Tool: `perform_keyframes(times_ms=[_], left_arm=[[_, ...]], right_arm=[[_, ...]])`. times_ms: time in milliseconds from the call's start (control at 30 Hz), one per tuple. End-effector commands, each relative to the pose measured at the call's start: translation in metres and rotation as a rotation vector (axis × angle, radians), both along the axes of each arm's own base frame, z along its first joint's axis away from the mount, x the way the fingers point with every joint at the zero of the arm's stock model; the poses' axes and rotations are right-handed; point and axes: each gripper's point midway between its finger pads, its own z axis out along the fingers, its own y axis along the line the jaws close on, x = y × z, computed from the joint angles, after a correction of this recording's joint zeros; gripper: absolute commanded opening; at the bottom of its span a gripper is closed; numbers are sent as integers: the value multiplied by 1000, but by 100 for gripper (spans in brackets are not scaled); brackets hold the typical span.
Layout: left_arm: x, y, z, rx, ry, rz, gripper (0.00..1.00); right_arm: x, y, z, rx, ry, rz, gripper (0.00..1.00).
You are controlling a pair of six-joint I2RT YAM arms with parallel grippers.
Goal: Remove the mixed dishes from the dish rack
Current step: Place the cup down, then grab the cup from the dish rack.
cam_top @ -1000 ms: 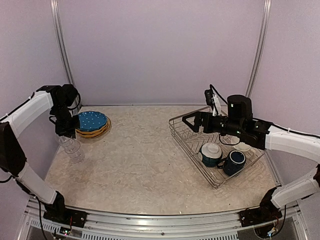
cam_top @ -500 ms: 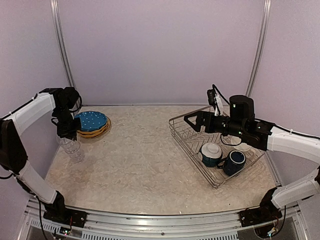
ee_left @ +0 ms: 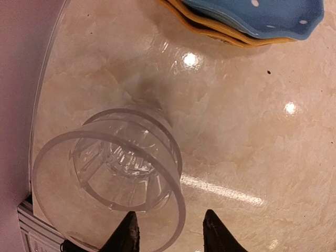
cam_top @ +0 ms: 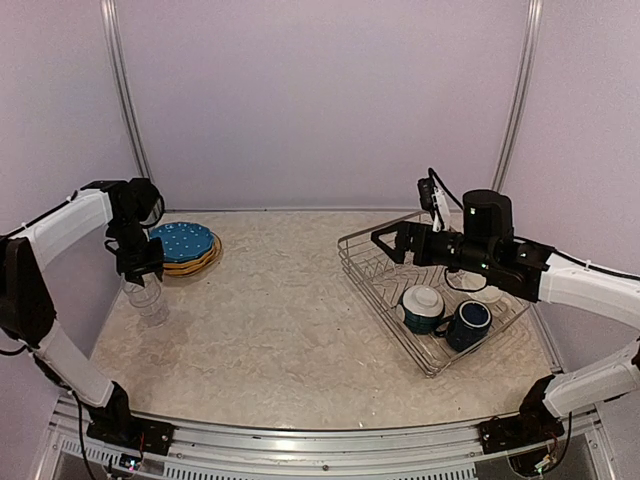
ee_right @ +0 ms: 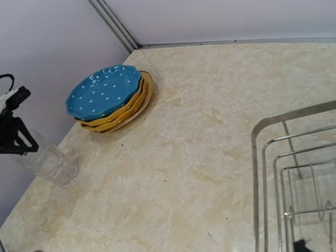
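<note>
A clear glass (ee_left: 110,168) stands upright near the table's left edge and looks nested in a second one. My left gripper (ee_left: 170,236) hovers just above it, open. One fingertip (ee_left: 126,236) is inside the rim and the other outside, neither pressing the wall. From above, the left gripper (cam_top: 142,270) is right over the glass (cam_top: 146,298). A blue white-dotted plate (cam_top: 183,240) tops orange plates (cam_top: 190,264). My right gripper (cam_top: 385,240) hangs open and empty over the far left corner of the dish rack (cam_top: 345,262). The rack holds a teal bowl (cam_top: 422,305), a navy mug (cam_top: 468,322) and a cream mug (cam_top: 488,295).
The side wall and a metal rail (cam_top: 125,90) stand close behind the left arm. The right wrist view shows the plate stack (ee_right: 105,93), the glass (ee_right: 48,160) and the rack's corner wires (ee_right: 257,157). Marbled tabletop (cam_top: 280,320) lies between stack and rack.
My left gripper has opened and let go of the glass, which now stands on the table. The right arm has drifted slightly to the right above the rack.
</note>
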Motion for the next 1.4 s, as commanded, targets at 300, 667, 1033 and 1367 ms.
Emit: perform_keyframes(times_ms=[300,667,1033,1367], left_arm=[[23,-86,118,-214,-419,-231,94],[5,-262,196,-577,-784,-709,99],[-11,-295,153,-610,-693,-907,99],[-17,-285,160,-574,-712,-923,99]], right_arm=[[-11,-60,-51,-372,131,-149,100],[-33,-117,-104,-710,378,-276,100],[-60,-186,-118,-787,605,-512,100],[-66,-183,-146,-720,712,-418,100]])
